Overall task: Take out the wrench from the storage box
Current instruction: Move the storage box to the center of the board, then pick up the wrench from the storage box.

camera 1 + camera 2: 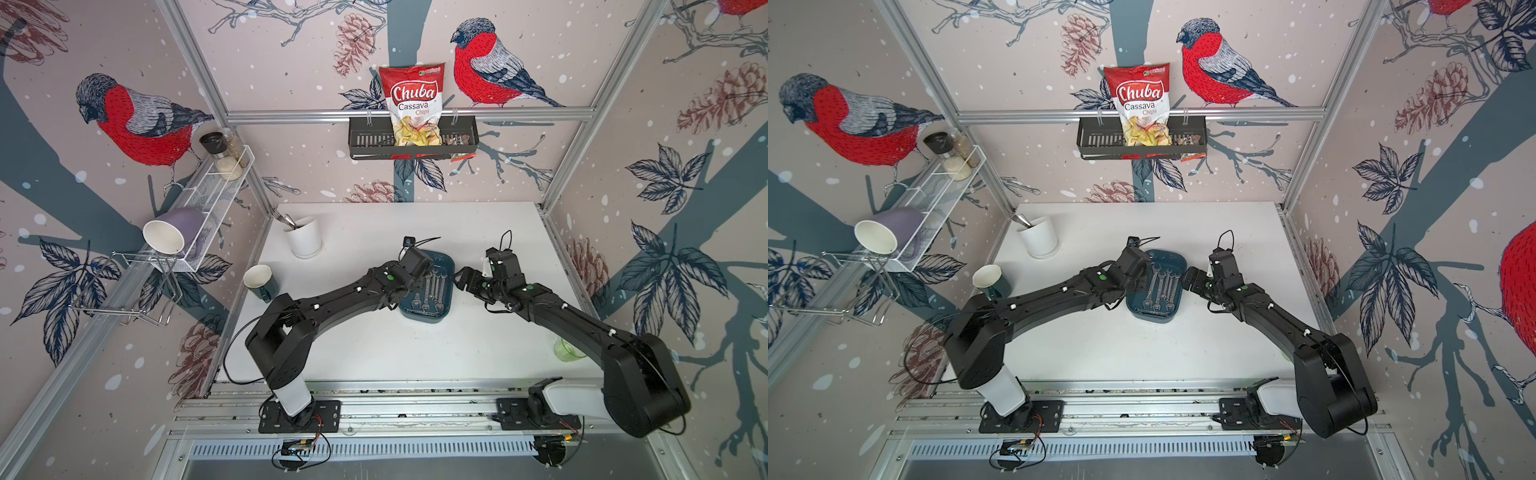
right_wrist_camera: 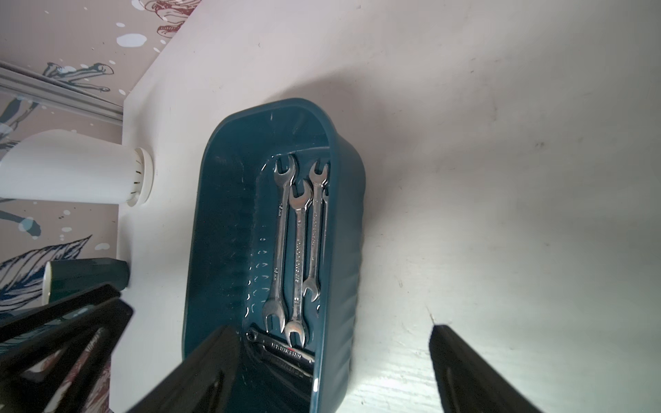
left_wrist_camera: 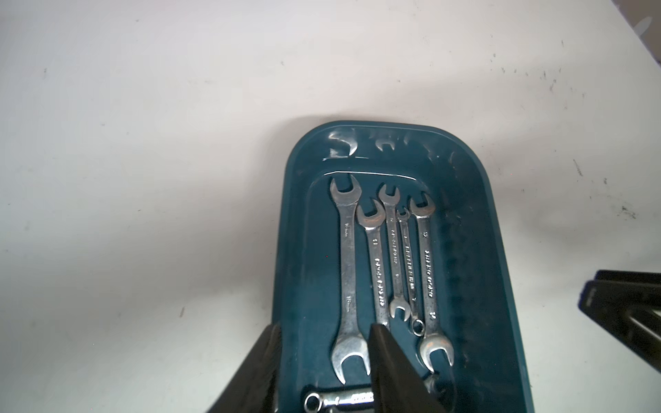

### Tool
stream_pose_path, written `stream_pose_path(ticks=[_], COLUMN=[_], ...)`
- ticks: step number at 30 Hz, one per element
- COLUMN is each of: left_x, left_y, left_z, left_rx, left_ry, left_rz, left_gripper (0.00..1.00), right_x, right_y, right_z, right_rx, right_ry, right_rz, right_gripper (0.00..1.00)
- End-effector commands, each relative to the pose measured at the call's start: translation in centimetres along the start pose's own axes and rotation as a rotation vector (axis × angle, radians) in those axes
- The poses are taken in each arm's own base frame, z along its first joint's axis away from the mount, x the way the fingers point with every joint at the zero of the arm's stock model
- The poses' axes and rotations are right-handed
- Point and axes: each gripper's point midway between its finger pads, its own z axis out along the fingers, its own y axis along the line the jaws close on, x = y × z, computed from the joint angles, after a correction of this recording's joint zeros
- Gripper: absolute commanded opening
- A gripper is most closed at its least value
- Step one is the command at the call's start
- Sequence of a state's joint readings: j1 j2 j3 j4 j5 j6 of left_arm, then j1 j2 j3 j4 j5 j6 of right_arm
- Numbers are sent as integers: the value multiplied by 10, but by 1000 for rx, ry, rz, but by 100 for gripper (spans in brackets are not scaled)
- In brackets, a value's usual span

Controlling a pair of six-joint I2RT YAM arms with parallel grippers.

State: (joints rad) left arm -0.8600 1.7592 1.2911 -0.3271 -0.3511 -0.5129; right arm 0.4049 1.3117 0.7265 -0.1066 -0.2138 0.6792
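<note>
The storage box [image 1: 424,318] [image 1: 1156,318] is a dark teal tray in the middle of the white table. Several chrome open-ended wrenches [image 1: 432,291] [image 3: 393,257] lie side by side along its floor, and one more wrench [image 3: 336,398] [image 2: 286,352] lies crosswise at the near end. My left gripper [image 3: 326,327] is open over that near end. One of its fingers is by the box's wall and the other is above the second wrench; the biggest wrench [image 3: 347,271] lies between them, untouched. My right gripper [image 2: 332,329] [image 1: 459,280] is open wide and straddles the opposite wall [image 2: 339,250] without touching it.
A white pot [image 1: 305,239] holding a utensil and a teal mug [image 1: 259,280] stand left of the box. A green cup [image 1: 567,349] sits under the right arm. A black wall shelf [image 1: 365,141] with a chips bag hangs behind, and a wire rack [image 1: 216,187] is mounted at the left.
</note>
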Motion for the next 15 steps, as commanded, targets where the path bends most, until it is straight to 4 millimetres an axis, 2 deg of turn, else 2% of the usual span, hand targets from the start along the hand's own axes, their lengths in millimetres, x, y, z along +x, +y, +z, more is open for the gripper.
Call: stream_pose_path(ticks=[1,7,15], left_x=[13,34,50], left_y=[-8,-16,-7], left_z=[21,61,84], left_rx=[-35,-65,-65], left_ry=[73,165,233], left_rz=[86,132,115], left_gripper=[41,40,40], right_x=[-7,-6,-4], right_y=[3,-1,-6], right_z=[-4,-6,-5], right_rx=[-8,0,1], right_ry=[-39,-39,-29], right_rz=[-8,-11,-7], right_gripper=[89,89,90])
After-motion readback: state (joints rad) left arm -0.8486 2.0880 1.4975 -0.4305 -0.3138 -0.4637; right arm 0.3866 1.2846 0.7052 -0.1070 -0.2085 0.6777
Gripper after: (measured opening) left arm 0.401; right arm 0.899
